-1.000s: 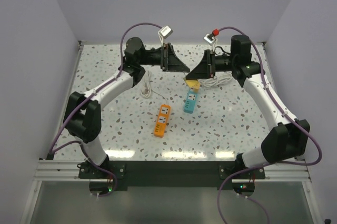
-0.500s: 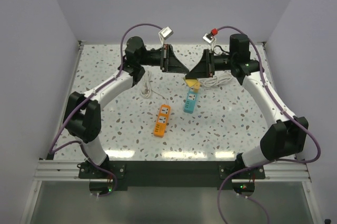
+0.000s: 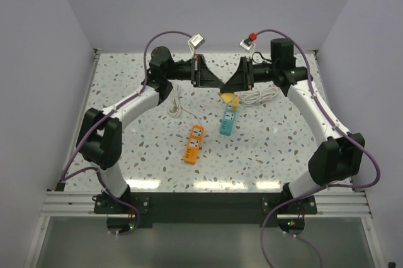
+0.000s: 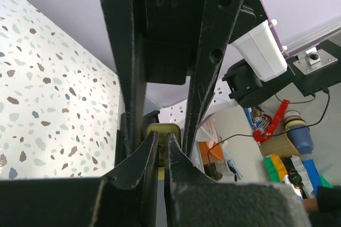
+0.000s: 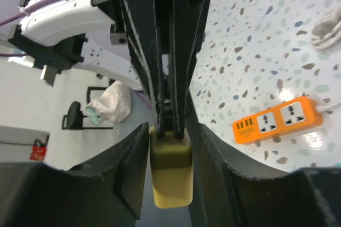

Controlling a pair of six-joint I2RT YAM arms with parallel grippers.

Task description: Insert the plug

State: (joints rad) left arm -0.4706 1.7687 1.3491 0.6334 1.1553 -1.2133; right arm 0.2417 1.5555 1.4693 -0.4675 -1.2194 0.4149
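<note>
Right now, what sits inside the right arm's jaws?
The yellow-tan plug, clamped by the right gripper, one end sticking out. Its other end, and any prongs, are covered by the jaws.

Speckled table (image 3: 283,145) w/ orange strip (image 3: 194,143), blue strip (image 3: 228,120), white cables (image 3: 174,107).

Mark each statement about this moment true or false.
1. The small yellow-tan blocky plug is gripped by the right gripper. True.
2. The plug is already seated in the blue power strip. False: it is held in the gripper, clear of any socket.
3. The orange power strip lies nearer the arm bases than the blue one. True.
4. The left gripper holds the orange power strip. False: that strip lies free on the speckled table, and the left gripper is raised, facing the right one.
5. A white coiled cable lies under the right arm. True.
</note>
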